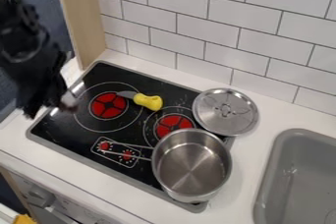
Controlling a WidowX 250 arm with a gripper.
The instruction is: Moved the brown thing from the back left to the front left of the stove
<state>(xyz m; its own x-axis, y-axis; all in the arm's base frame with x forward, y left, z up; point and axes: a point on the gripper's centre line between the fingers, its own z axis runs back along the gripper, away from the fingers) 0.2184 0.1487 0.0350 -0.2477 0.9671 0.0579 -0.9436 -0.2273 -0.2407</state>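
small blurred brownish thing (68, 102), probably the task's, is just right of the black two-finger gripper (42, 108), at the left end of the black glass stove (56, 134); can't tell long axis, contact or gripper state. counts: one silver metal pot (191, 164), two round red burners (173, 124), one yellow-handled knife (148, 101), one round silver lid (225, 111).

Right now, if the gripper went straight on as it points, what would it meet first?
Probably the stove near its left edge, below the gripper; depth is unclear, so possibly the counter.
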